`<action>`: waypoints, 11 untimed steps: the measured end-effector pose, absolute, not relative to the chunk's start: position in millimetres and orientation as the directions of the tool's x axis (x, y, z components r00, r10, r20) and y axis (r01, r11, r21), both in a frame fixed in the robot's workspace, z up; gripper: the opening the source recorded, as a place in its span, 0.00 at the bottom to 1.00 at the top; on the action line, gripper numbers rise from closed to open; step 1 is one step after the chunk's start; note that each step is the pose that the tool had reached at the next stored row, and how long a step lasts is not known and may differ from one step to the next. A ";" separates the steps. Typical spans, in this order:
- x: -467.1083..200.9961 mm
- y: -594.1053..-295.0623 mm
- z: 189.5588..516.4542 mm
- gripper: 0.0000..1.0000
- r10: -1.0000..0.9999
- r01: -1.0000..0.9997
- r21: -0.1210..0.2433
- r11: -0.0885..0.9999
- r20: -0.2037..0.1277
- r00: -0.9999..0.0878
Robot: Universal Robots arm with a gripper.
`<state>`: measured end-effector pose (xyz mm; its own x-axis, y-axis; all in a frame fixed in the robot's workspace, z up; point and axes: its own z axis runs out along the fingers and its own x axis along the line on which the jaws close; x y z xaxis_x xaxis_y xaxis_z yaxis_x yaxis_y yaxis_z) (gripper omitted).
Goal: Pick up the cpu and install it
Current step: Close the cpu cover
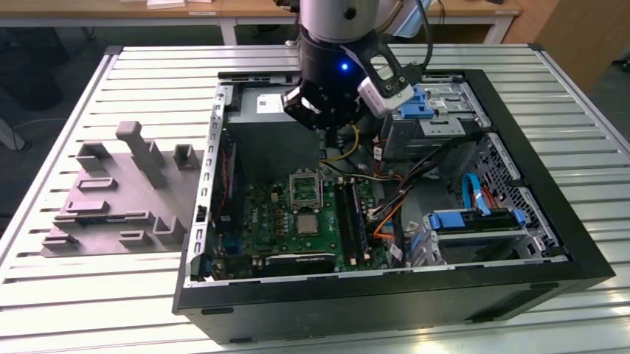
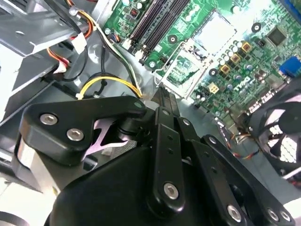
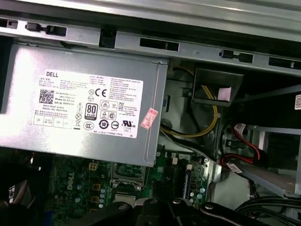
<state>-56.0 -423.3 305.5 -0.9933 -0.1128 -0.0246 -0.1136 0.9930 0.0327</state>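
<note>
Along the near edge of the table (image 1: pixel 99 295) sits the open computer case (image 1: pixel 394 310), with the green circuit board (image 1: pixel 295 240) on its floor. On that board we see the cpu (image 1: pixel 308 223), a small silvery square lying flat in its socket. In the second wrist view it shows as a pale square (image 2: pixel 214 30). Just beyond it, the metal socket frame (image 1: pixel 303 186) appears swung open, not clamped down. To the exterior view's left, the grey moulded tray (image 1: pixel 108 199) carries no chip that we can make out.

Farther back, the claw (image 1: pixel 320 122) hangs above the case, well apart from the cpu and close to the power supply (image 3: pixel 84 94). In the second wrist view its fingertips (image 2: pixel 164 96) look clenched together with nothing between them.

We judge that the chip is already placed and the step in hand is seating and securing it. Any further move calls for approaching the open frame squarely without nudging the chip.
</note>
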 end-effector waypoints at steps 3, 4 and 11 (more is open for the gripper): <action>-56.1 -434.3 301.7 0.11 -0.113 -0.114 0.033 0.993 -0.024 -0.993; -56.0 -438.5 300.6 0.11 -0.113 -0.114 0.033 0.993 -0.025 -0.993; -56.0 -446.0 293.5 0.11 -0.157 -0.158 0.032 0.987 -0.024 -0.987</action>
<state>-56.0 -446.0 293.5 -0.9873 -0.1573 -0.0241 -0.1580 0.9869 0.0320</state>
